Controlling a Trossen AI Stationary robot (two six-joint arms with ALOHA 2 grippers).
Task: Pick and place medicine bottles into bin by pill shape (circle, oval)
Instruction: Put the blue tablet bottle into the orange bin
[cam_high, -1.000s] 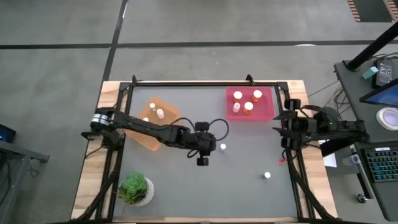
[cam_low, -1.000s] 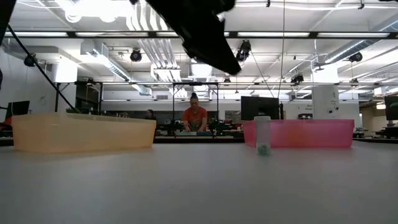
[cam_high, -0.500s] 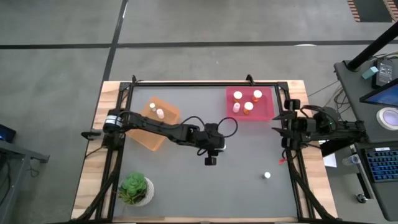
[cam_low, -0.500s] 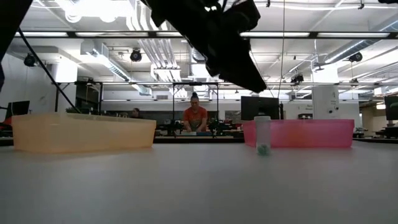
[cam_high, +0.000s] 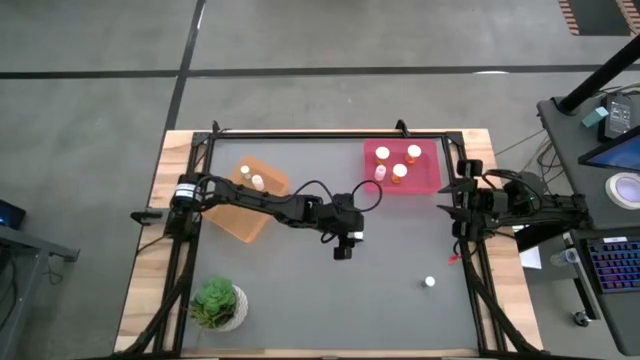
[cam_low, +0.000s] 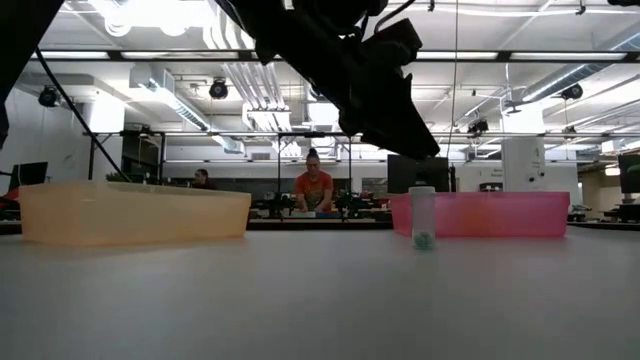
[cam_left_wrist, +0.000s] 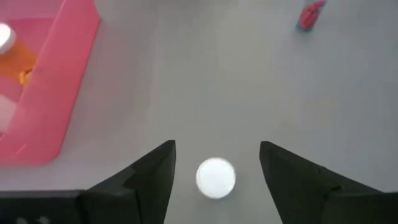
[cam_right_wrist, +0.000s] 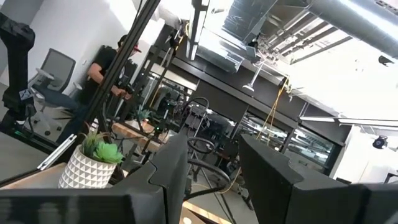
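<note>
A small medicine bottle (cam_low: 423, 217) with a white cap (cam_left_wrist: 216, 178) stands upright on the grey table in front of the pink bin (cam_high: 430, 180). My left gripper (cam_left_wrist: 217, 146) hovers just above it near the table's middle (cam_high: 352, 238). It is open, one finger on either side of the cap, touching nothing. A second bottle (cam_high: 429, 282) stands at the near right. The pink bin holds several bottles, the orange bin (cam_high: 240, 215) at least three. My right gripper (cam_right_wrist: 211, 180) waits open at the right edge, pointing about level across the table.
A potted green plant (cam_high: 218, 303) stands at the near left corner. A small red object (cam_left_wrist: 309, 15) lies on the table toward the right edge. People sit at desks in the room behind the table (cam_low: 313, 185).
My left gripper has moved toward the table's right edge and down, from left of the bottle to just over it. The bottle has stayed where it was.
</note>
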